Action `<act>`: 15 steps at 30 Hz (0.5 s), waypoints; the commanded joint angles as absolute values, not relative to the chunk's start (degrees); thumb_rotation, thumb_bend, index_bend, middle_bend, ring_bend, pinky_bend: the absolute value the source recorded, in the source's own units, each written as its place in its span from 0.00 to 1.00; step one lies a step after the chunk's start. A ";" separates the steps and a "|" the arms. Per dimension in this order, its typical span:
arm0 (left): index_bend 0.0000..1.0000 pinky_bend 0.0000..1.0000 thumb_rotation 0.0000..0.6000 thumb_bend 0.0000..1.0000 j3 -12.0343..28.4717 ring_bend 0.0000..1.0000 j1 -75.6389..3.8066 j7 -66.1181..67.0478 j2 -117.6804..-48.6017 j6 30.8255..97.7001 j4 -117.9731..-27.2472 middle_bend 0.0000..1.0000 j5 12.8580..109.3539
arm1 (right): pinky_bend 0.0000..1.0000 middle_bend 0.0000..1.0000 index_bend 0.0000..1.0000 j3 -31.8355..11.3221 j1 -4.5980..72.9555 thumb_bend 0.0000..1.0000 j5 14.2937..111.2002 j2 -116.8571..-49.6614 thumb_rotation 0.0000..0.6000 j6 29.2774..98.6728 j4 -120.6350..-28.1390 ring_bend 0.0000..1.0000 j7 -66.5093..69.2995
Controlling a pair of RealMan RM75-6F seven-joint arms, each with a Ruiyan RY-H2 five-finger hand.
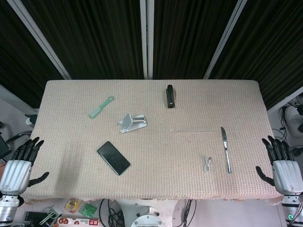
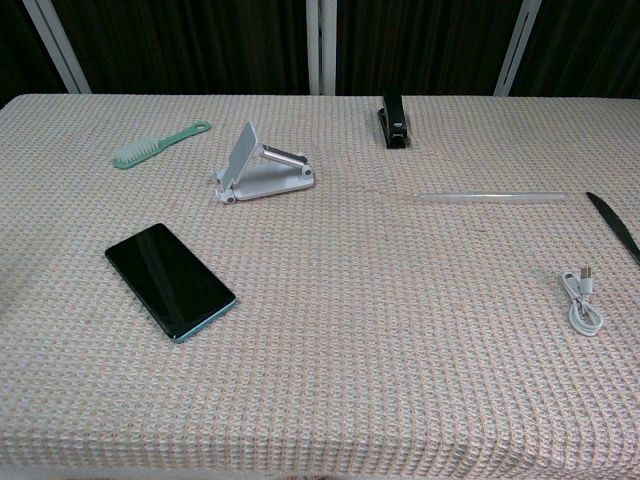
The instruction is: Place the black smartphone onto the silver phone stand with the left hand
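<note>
The black smartphone point(image 1: 113, 157) point(image 2: 170, 280) lies flat, screen up, on the near left part of the table. The silver phone stand point(image 1: 132, 123) point(image 2: 257, 166) sits behind it, its back plate raised and nothing on it. My left hand point(image 1: 20, 164) hangs off the table's left edge, fingers spread, holding nothing, well left of the phone. Beyond the table's right edge my right hand point(image 1: 282, 168) is also spread and holds nothing. Neither hand shows in the chest view.
A green brush point(image 1: 101, 107) point(image 2: 158, 144) lies at the back left. A black stapler point(image 1: 170, 96) point(image 2: 393, 122) is at the back middle. A clear stick point(image 1: 193, 129) point(image 2: 492, 197), a knife point(image 1: 226, 149) and a white cable point(image 1: 208, 164) point(image 2: 583, 301) lie on the right. The table point(image 1: 156, 184) has a woven beige cover.
</note>
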State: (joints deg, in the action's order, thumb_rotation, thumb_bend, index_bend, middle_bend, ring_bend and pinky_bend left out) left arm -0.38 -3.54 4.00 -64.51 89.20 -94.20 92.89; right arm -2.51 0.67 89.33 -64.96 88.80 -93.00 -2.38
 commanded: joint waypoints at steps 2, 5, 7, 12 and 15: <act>0.03 0.15 1.00 0.13 -0.24 0.01 -3.48 5.26 -64.33 89.00 -94.55 0.01 92.41 | 0.00 0.00 0.00 -2.34 0.76 0.20 89.69 -64.99 1.00 88.93 -92.53 0.00 -1.79; 0.03 0.15 1.00 0.13 -0.47 0.01 -3.46 5.95 -64.10 88.62 -95.01 0.01 92.36 | 0.00 0.00 0.00 -2.25 0.75 0.20 89.73 -65.02 1.00 88.92 -92.50 0.00 -1.70; 0.03 0.15 1.00 0.13 -0.80 0.01 -3.61 6.02 -63.88 88.22 -95.28 0.01 92.79 | 0.00 0.00 0.00 -2.21 0.70 0.20 89.70 -65.09 1.00 88.94 -92.42 0.00 -1.61; 0.03 0.15 1.00 0.13 -1.25 0.01 -4.62 7.65 -63.39 87.67 -96.55 0.01 95.53 | 0.00 0.00 0.00 -2.16 0.32 0.20 89.63 -65.08 1.00 89.51 -92.21 0.00 -1.13; 0.03 0.15 1.00 0.13 -1.42 0.02 -5.74 9.42 -62.65 86.55 -98.85 0.01 97.24 | 0.00 0.00 0.00 -2.20 0.15 0.20 89.42 -64.83 1.00 89.68 -92.38 0.00 -0.84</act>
State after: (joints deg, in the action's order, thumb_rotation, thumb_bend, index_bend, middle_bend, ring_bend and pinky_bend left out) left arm -1.27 -4.96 8.32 -63.18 87.32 -97.52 96.37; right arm -2.19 0.18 89.46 -64.89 89.64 -92.32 -0.90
